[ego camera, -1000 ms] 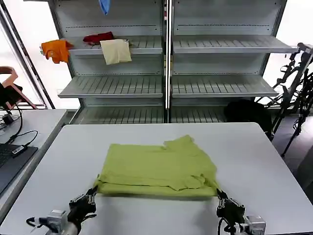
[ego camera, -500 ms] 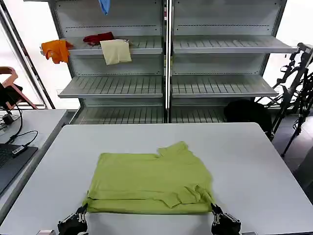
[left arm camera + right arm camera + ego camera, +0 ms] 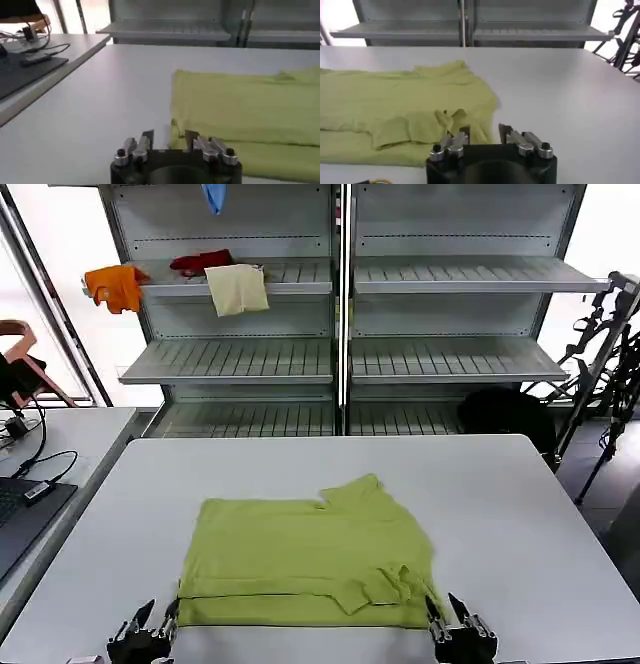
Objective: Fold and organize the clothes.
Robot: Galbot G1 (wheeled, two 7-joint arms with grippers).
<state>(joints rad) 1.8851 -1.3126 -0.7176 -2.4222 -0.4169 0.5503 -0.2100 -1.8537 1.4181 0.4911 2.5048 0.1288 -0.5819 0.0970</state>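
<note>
A wide, pale grey table (image 3: pixel 520 514) is seen from above, taking up the lower half of the head view. Behind it stands a tall grey metal shelving unit (image 3: pixel 345 314) with slatted shelves, divided by a central upright. To the robot's left, a second table (image 3: pixel 60 439) is seen, with a dark laptop (image 3: pixel 20 519) and cables lying on it. Folded black tripod stands (image 3: pixel 605 354) are leaned at the far right of the room.

On the upper left shelf, three garments are draped: an orange one (image 3: pixel 115 284) at the outer end, a red one (image 3: pixel 200 260) further in, and a cream one (image 3: pixel 237 288) hanging over the shelf edge. A blue cloth (image 3: pixel 213 196) is hung from the shelf above.

A lime-green T-shirt (image 3: pixel 305 559) is laid flat on the near half of the large table, folded into a rough rectangle, with a sleeve doubled over near its front right corner and a small flap raised at the back edge.

The left gripper (image 3: pixel 150 632) is held low at the table's near edge, just off the shirt's front left corner. Its fingers (image 3: pixel 147 137) are parted and nothing is held between them; the shirt's corner lies just beyond the tips. The right gripper (image 3: pixel 452 624) is placed likewise by the front right corner, its fingers (image 3: pixel 506 131) spread apart and empty, with the folded sleeve just ahead of them.
</note>
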